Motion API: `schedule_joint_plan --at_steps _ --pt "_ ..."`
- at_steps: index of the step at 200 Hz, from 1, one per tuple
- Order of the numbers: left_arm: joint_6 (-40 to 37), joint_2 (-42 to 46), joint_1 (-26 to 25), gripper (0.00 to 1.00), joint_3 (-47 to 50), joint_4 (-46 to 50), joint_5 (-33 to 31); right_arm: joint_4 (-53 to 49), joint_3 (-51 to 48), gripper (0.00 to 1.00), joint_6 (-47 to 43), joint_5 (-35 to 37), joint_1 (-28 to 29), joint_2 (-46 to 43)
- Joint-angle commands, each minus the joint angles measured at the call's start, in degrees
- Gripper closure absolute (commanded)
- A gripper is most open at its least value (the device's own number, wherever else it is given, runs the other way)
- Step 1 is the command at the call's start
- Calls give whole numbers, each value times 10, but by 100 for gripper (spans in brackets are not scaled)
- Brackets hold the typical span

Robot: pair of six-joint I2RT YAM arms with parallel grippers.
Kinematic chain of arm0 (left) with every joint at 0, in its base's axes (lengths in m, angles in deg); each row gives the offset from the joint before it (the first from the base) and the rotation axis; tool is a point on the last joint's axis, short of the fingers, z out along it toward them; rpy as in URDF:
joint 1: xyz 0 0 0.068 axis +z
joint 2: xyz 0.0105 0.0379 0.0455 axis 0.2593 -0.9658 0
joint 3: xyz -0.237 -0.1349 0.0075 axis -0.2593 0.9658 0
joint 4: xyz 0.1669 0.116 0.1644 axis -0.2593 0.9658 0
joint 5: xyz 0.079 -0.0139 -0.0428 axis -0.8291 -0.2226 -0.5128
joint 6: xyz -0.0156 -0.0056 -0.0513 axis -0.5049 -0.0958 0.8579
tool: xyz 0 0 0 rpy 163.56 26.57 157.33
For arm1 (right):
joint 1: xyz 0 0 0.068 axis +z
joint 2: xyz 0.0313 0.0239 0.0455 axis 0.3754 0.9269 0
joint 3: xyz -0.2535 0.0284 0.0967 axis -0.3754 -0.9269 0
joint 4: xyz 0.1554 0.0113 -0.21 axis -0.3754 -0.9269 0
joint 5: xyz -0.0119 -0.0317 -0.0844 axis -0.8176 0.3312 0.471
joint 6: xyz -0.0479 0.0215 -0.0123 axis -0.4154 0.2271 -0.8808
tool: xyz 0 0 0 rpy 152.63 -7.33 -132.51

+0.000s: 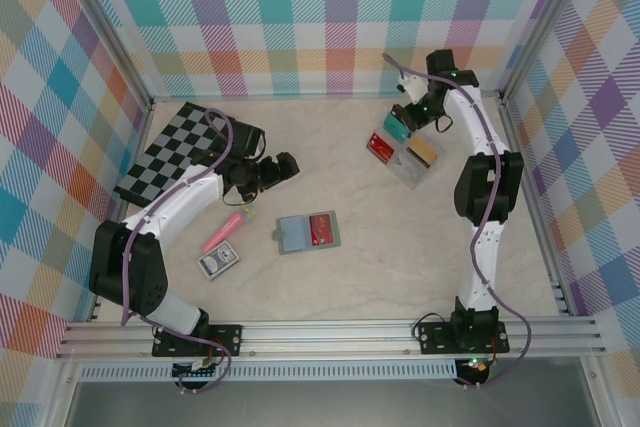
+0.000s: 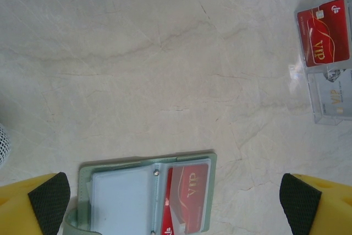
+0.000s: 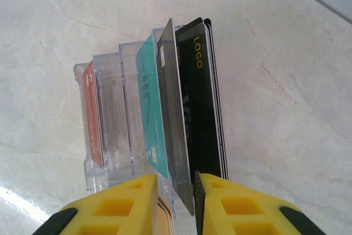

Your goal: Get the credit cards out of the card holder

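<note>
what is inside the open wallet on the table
One red card sits in the wallet's right pocket, seen from above. The left half shows a pale blue sleeve. Any cards behind either would be covered.

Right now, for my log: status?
Left fingers open near grey-green bifold card holder, one red plastic card inside. Right fingers straddle upright cards in clear plastic tray, grip unclear. Nothing blocking.

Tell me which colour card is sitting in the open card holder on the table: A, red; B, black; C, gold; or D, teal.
A: a red card marked VIP lies in one half of the open card holder.
</note>
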Motion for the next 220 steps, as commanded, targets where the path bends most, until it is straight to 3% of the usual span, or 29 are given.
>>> schedule_joint_plan --at_steps 1,34,68,113,189,220 --pt "-5 6 9 0 6 6 4 -2 17 71 31 -11 -4 -22" --pt "-5 8 9 0 7 7 3 17 20 58 89 17 -4 -29" --pt "-6 6 10 0 6 6 3 -1 46 57 131 26 -4 -3" --pt "-6 3 10 0 4 7 3 -1 60 80 144 15 -4 23" --pt "-5 -7 10 0 0 7 9 -15 105 83 149 20 -4 69" --pt "-5 -8 10 0 2 8 8 -35 105 86 138 -9 -4 79"
